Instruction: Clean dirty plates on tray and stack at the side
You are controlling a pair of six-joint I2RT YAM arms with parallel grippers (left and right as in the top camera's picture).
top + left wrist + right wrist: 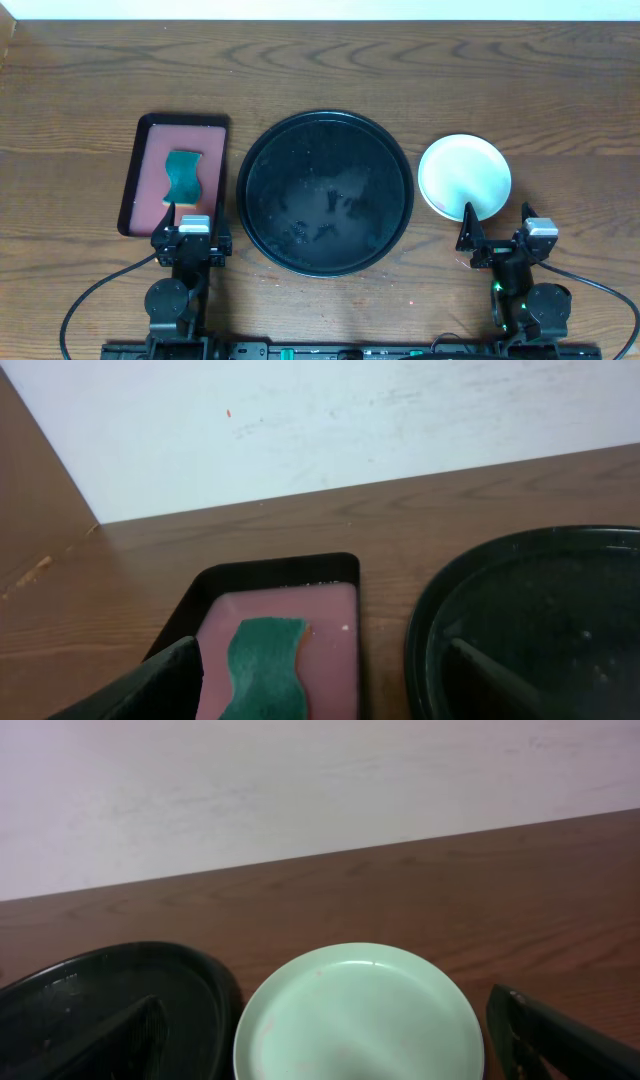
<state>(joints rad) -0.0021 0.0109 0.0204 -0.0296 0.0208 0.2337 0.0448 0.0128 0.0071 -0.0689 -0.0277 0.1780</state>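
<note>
The large round black tray point(325, 192) sits mid-table with no plate on it; it also shows in the left wrist view point(530, 625) and the right wrist view point(110, 1005). To its right a light mint plate point(464, 176) lies on the wood, also in the right wrist view point(360, 1015); whether other plates lie under it I cannot tell. My left gripper point(192, 228) is open and empty at the front edge of the dark-red tray. My right gripper point(500, 232) is open and empty just in front of the plate.
A dark-red rectangular tray point(150, 140) at the left holds a green sponge point(184, 175), which also shows in the left wrist view point(268, 665). A white wall runs behind the table's far edge.
</note>
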